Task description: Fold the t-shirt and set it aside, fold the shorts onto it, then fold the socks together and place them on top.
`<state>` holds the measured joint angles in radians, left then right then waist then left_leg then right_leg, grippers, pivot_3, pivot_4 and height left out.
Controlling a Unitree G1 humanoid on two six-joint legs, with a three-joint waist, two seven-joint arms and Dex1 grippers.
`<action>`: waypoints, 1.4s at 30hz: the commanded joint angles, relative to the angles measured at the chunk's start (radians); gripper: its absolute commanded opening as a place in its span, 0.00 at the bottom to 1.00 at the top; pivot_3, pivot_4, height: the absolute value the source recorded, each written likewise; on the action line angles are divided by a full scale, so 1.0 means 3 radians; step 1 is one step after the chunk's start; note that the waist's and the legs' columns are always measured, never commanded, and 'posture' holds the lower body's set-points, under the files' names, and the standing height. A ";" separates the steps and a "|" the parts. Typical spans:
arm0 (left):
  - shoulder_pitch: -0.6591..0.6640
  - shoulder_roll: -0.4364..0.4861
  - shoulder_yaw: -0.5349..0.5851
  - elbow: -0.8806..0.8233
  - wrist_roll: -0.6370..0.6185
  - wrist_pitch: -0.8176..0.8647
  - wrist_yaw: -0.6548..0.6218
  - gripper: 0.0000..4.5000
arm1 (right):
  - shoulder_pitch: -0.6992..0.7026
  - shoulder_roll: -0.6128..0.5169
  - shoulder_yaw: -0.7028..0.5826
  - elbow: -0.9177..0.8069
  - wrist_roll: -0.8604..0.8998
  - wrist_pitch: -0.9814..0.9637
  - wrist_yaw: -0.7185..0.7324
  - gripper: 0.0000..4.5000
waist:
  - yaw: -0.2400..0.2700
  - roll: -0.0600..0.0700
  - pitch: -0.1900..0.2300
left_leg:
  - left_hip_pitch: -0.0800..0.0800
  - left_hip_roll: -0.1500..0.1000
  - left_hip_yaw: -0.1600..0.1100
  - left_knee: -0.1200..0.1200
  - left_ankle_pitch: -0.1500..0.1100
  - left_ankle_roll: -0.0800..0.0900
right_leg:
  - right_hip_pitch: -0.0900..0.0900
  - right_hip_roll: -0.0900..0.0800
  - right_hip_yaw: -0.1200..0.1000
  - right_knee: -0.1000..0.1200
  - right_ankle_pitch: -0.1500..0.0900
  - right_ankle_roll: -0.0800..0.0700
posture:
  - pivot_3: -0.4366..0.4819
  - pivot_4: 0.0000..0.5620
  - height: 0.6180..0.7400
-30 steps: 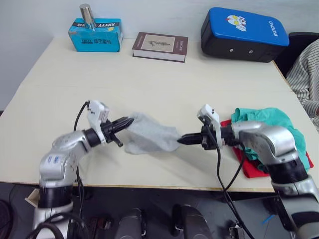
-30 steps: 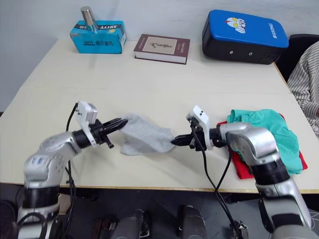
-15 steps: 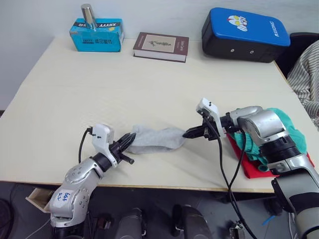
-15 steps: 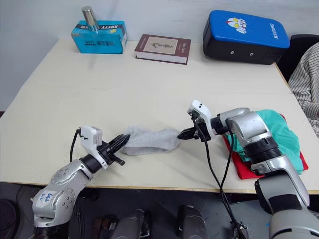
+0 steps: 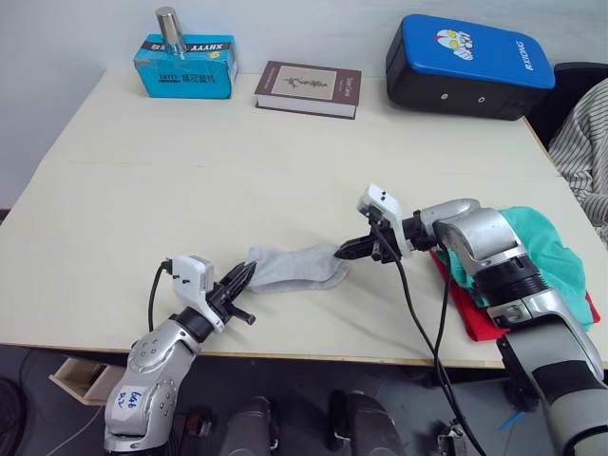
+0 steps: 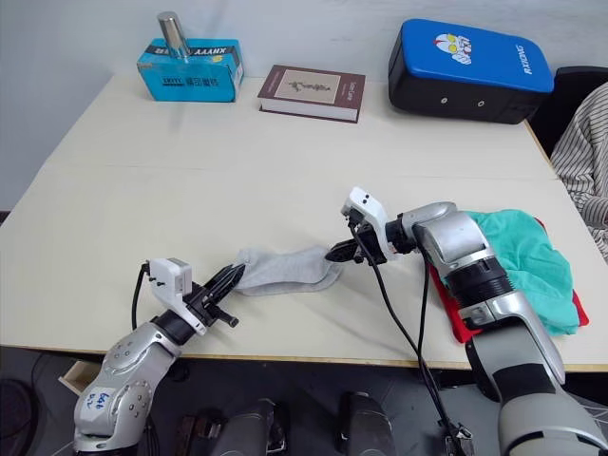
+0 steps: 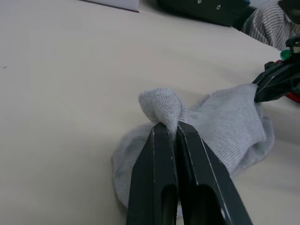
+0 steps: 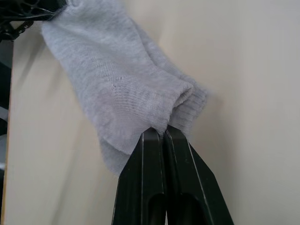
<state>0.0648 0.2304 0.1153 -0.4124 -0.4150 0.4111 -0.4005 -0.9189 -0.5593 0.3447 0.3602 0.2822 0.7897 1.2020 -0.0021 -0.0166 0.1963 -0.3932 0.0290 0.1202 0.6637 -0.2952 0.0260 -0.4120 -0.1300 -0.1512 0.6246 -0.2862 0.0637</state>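
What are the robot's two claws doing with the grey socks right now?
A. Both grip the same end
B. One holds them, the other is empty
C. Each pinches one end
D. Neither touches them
C: the left gripper and the right gripper are each shut on opposite ends of the socks.

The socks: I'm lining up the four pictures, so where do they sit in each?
Left eye: the socks near the table's front edge, between both tools.
Right eye: socks, same spot.
Left wrist: centre.
Right wrist: upper middle.
Shared landmark: the right tool pinching one end.
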 commanded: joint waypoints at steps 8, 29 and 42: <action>0.0027 0.0003 -0.0140 0.0141 0.0145 -0.0363 -0.0063 0.01 | -0.0209 -0.0080 -0.0045 -0.0109 0.0006 0.0380 0.0159 0.00 | -0.0002 0.0001 0.0001 | -0.0003 0.0001 0.0000 0.0000 -0.0002 0.0002 | -0.0002 0.0000 0.0000 -0.0002 0.0000 0.0000 | 0.48 0.27 1.00; 0.0331 0.0331 0.0240 -0.0134 -0.0053 -0.0846 -0.0382 0.70 | -0.0007 -0.0226 -0.0597 -0.0145 0.0096 -0.0143 0.0162 0.73 | -0.0002 0.0011 0.0007 | -0.0011 0.0002 -0.0003 0.0000 -0.0014 0.0016 | -0.0005 -0.0001 -0.0006 -0.0009 0.0000 0.0000 | 0.48 0.27 1.00; -0.0305 0.0928 0.0009 0.0072 -0.0167 -0.0610 -0.0930 0.06 | 0.1315 0.0620 -0.0481 -0.1425 -0.0137 -0.1628 -0.0626 0.00 | -0.0001 0.0022 0.0011 | -0.0017 -0.0001 -0.0010 0.0000 -0.0001 -0.0002 | -0.0004 0.0000 -0.0016 -0.0008 0.0001 0.0001 | 0.48 0.27 1.00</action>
<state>-0.0258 0.5204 0.1516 -0.4109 -0.4785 0.2120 -0.6801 -0.5298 -0.3745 0.2105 -0.0503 0.2749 0.3704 1.0620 -0.0023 -0.0102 0.1997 -0.3986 0.0287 0.1175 0.6637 -0.2952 0.0255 -0.4136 -0.1300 -0.1557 0.6225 -0.2857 0.0643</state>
